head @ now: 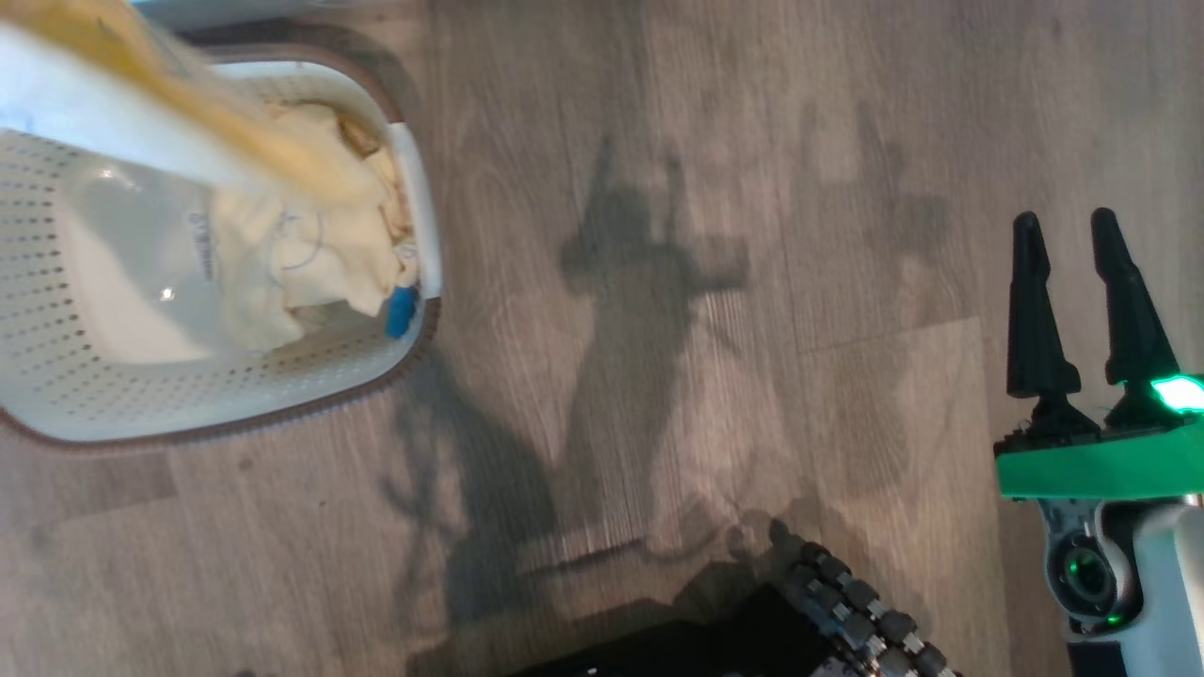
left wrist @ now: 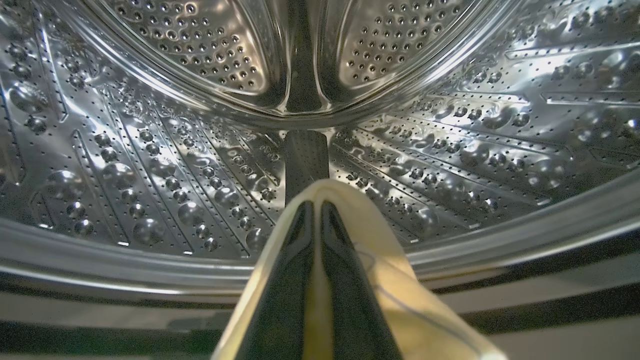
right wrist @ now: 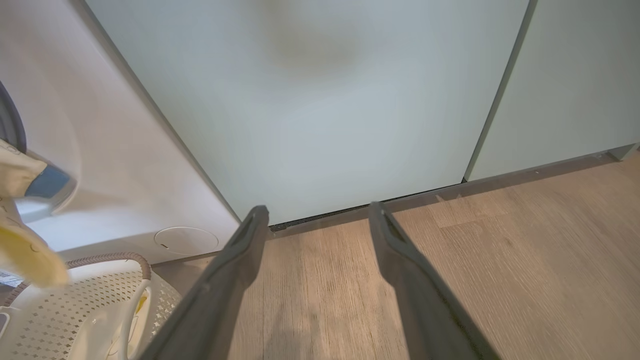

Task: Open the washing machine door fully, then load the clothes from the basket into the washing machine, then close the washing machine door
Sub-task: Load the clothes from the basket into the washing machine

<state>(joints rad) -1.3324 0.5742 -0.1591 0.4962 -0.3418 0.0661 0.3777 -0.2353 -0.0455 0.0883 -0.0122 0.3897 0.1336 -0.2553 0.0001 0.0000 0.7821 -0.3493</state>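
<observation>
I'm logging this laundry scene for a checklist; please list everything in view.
basket: one, white with brown rim, on the floor
clothes: heap, pale yellow with blue trim, in the basket
garment: one, pale yellow, at the drum mouth
drum: one, shiny steel, inside washing machine
cabinet doors: two, pale green, beside the machine
floor: one, wood-grain brown, underneath
left hand: one, dark, shut on the garment
right hand: one, dark, open, over the floor

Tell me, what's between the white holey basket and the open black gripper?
Just bare wooden floor with shadows, basket to right gripper, in the head view.
</observation>
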